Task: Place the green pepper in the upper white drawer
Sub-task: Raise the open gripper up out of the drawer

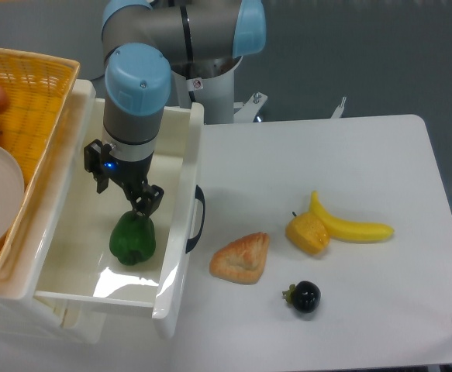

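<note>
resting on the drawer point(181, 232) floor, the pepper point(132, 239) sits just below and slightly in front of the gripper point(125, 191), on the side toward the drawer's handle. the fingers look spread and hold nothing; the pepper seems free of them, though the nearer fingertip comes close to its top. its long axis cannot be told from this angle; it reads as a rounded lump. judging by this, the placing is done and the arm only needs to lift straight up, clear of the drawer walls. counts: one pepper, one drawer, one basket point(47, 85) to the left, one pastry point(242, 258), one banana point(350, 225), one yellow-orange piece point(307, 232), one small dark fruit point(304, 296).
</note>
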`<move>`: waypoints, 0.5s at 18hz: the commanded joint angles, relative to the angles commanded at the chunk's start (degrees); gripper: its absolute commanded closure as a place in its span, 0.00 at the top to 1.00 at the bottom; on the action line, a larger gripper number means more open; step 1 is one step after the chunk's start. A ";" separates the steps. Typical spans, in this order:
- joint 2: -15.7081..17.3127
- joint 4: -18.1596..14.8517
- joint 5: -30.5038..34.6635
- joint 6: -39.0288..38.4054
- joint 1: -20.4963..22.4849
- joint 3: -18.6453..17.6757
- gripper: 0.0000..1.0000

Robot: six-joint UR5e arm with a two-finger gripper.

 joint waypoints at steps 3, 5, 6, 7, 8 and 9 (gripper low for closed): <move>0.61 0.09 -0.88 0.00 0.96 0.52 0.86; 1.49 0.70 -1.40 0.35 2.02 0.70 0.89; 1.58 1.57 -2.54 0.35 2.81 0.70 0.90; 1.67 2.28 -3.77 0.35 4.12 0.88 0.91; 2.11 2.63 -4.74 0.35 5.35 0.97 0.91; 2.55 3.07 -5.10 0.35 6.23 0.97 0.91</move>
